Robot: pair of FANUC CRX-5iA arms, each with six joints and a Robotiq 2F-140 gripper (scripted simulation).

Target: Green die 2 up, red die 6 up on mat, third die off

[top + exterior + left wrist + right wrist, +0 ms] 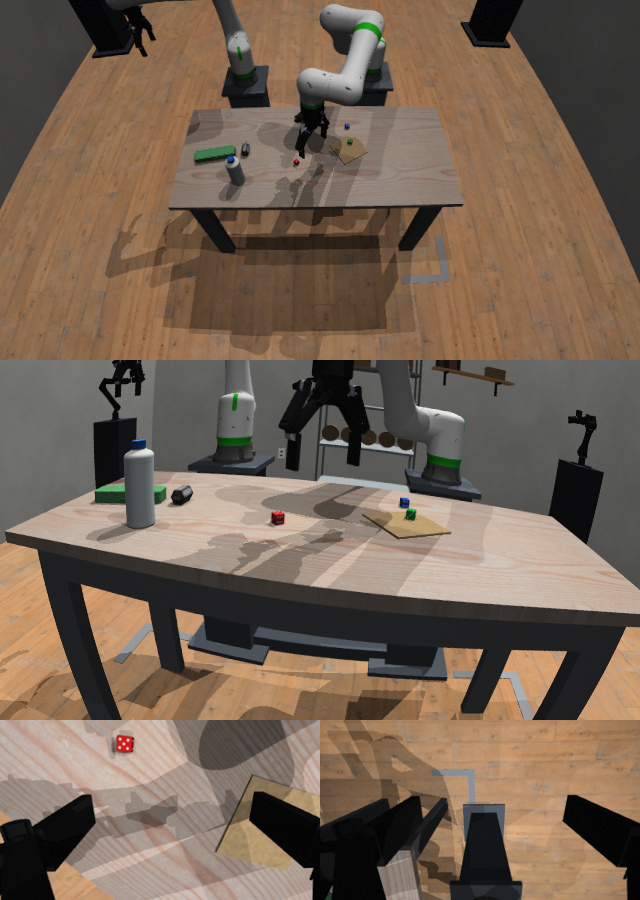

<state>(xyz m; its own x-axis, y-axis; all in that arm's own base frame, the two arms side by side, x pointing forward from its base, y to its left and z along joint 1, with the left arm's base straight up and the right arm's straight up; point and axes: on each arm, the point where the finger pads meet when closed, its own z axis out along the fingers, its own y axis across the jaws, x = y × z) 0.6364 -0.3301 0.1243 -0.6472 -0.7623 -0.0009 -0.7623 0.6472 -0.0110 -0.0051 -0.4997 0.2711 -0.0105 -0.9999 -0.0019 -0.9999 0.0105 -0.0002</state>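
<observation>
Three dice to sort, two for the mat (345, 156) (400, 530) (237, 836). Nearest, to one side, stands the bottle (236, 172) (140, 490), well apart from the red die (296, 162) (278, 518) (125, 744), so probably no bar to reaching in. Off the mat, flat on the bare wood, shows 5 on top in the left wrist view: wrong for the goal, and likely needing a quarter roll to bring up 6, then a carry. Beyond, on the mat, the green die (350, 141) (411, 514), seemingly flat and fully on; top face too small to read, so no telling whether 2 is up. Just past the mat, the blue die (347, 126) (404, 502), off it as wanted; best left alone. Above the table, fingers wide apart with nothing between, hangs the left gripper (313, 145) (323, 466) (172, 807), likely held high to clear the dice and on the way to the red die. Farthest, out past the table's edge, the right gripper (148, 45) (128, 394) (492, 808), fingers apart and empty too, perhaps parked there to keep out of the way.
</observation>
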